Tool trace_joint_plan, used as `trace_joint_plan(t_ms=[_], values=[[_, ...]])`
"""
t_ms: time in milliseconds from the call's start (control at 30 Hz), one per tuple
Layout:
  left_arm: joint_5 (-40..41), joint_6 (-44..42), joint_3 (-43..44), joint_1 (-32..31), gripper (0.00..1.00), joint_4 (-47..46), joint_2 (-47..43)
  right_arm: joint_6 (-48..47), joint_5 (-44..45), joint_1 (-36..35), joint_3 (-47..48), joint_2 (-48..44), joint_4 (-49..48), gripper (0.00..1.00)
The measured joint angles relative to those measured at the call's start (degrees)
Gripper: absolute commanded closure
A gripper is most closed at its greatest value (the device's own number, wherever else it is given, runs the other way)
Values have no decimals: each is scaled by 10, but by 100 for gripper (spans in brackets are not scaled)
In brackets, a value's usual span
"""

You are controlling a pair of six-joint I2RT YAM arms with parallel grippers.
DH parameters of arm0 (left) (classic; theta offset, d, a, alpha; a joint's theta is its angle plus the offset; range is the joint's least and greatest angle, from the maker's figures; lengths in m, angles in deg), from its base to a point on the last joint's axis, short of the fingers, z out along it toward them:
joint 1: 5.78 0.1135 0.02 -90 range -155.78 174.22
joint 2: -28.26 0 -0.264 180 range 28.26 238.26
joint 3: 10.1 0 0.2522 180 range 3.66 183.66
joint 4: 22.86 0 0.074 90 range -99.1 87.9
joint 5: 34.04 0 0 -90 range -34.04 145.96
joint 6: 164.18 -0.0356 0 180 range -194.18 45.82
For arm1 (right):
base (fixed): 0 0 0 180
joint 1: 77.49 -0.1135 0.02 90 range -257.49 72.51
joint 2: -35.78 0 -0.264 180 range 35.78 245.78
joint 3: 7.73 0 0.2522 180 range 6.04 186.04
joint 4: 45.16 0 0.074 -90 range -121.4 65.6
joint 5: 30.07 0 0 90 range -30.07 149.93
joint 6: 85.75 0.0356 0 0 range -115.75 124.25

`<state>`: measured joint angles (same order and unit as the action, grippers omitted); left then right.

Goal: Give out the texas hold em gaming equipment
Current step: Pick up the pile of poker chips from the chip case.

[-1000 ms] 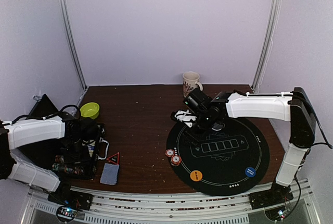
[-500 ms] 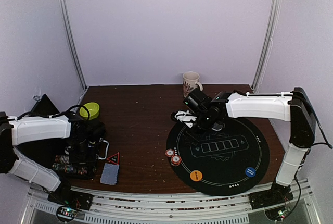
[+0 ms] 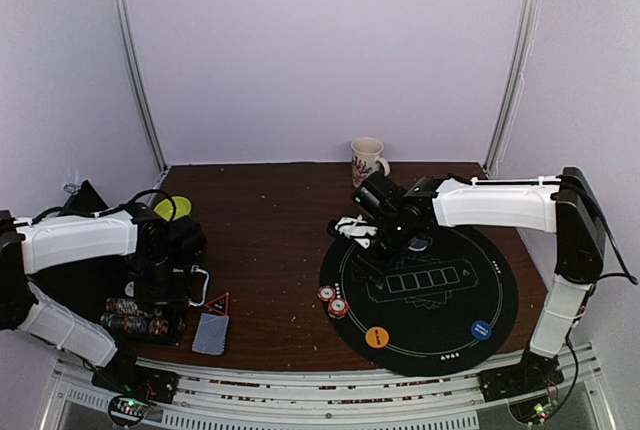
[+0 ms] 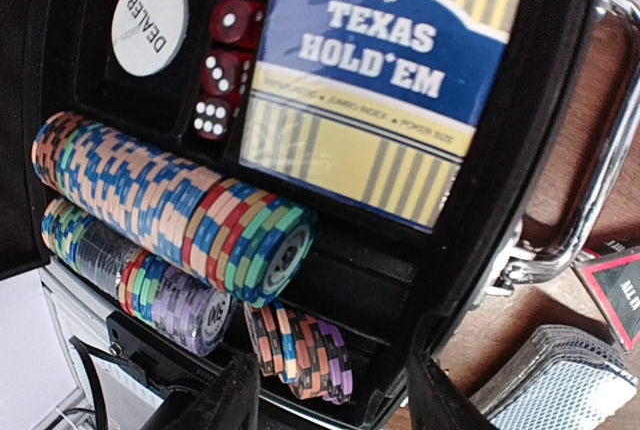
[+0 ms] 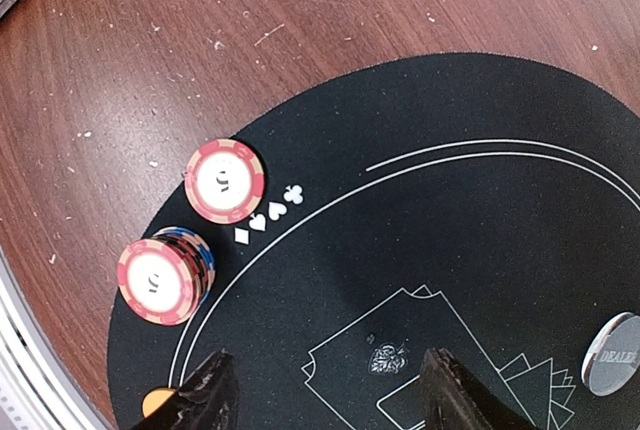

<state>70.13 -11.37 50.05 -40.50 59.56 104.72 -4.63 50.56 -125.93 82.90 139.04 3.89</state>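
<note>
Since a second ago the left arm has swung inward, so its wrist now covers the near part of the bowl (image 3: 172,205). The right arm has hardly stirred. The left claw (image 4: 330,380) hangs over the open case (image 4: 565,70) with its fingers spread and nothing between them. Inside the case, a blue-and-yellow box (image 4: 385,70) reads "TEXAS HOLD'EM", with "JUMBO INDEX" and "POKER SIZE" in finer print. A white disc (image 4: 148,10) says "DEALER". Red dice (image 4: 225,65) sit in a slot between the disc and the box, and below them lie rows of striped case chips (image 4: 170,200). Just outside the case's chrome handle are the triangle (image 4: 612,292), whose white lettering is cut off by the frame edge, and the cards (image 4: 555,395), lying on the table. The right claw (image 5: 325,390) is also parted and empty, over the left part of the mat (image 5: 470,200). At the mat's near-left rim lie the chips (image 5: 224,181): one flat, and one topping a short stack beside it. Each shows a single digit (5 or 9, it cannot be told). The grey button (image 5: 612,353), marked "DEALER", lies further in on the mat. The orange button (image 3: 376,336) and blue button (image 3: 481,330) sit at its near edge. The mug (image 3: 367,160) stands by the back wall.
</note>
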Motion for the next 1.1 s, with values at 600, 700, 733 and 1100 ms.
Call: trace_joint_plan(t_ms=[600, 700, 733, 1100], values=[[-25, -43, -32, 45, 49, -2, -20, 0, -3, 0, 0, 3, 4, 36], [-33, -51, -33, 51, 45, -3, -26, 0, -3, 0, 0, 4, 6, 36], [-38, -54, -33, 51, 45, -3, -27, 0, -3, 0, 0, 4, 6, 36], [-63, -74, -37, 52, 45, -5, -13, 0, -4, 0, 0, 7, 12, 36]])
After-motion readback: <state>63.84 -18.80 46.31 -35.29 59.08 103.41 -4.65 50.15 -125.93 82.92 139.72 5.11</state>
